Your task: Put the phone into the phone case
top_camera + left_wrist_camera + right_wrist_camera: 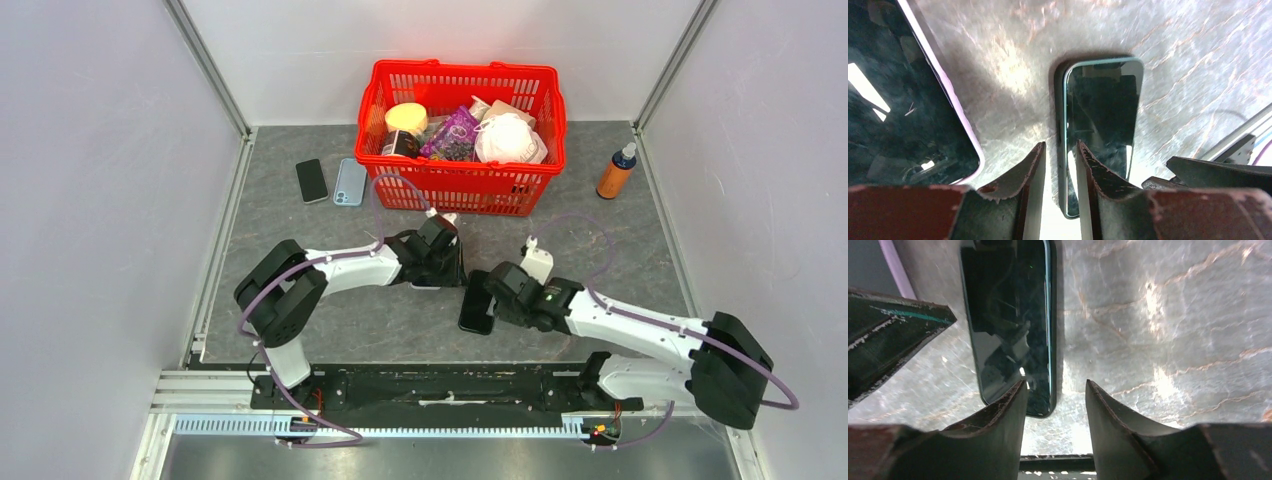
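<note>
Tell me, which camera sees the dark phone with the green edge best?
The left wrist view. There the phone shows almost whole, with only its near end behind the left gripper. The right wrist view cuts off its far end. The top view shows it only small and dark.

— Where is there room to pass?
— There is bare table [370, 322] on the near side of the left forearm. A wide strip also lies open on the right, between the red basket [470, 190] and the right arm.
— What blocks the back?
— The basket, heaped full, sits at back centre. A black phone [312, 180] and a pale blue case [350, 182] lie side by side just left of it. An orange bottle [617, 172] stands near the right wall [770, 180].
— And the middle?
— Tight. The left gripper [1060, 145] and right gripper [1055, 385] crowd close over a teal-edged phone [1013, 325], with a lilac-rimmed slab [903, 110] just beside it.
</note>
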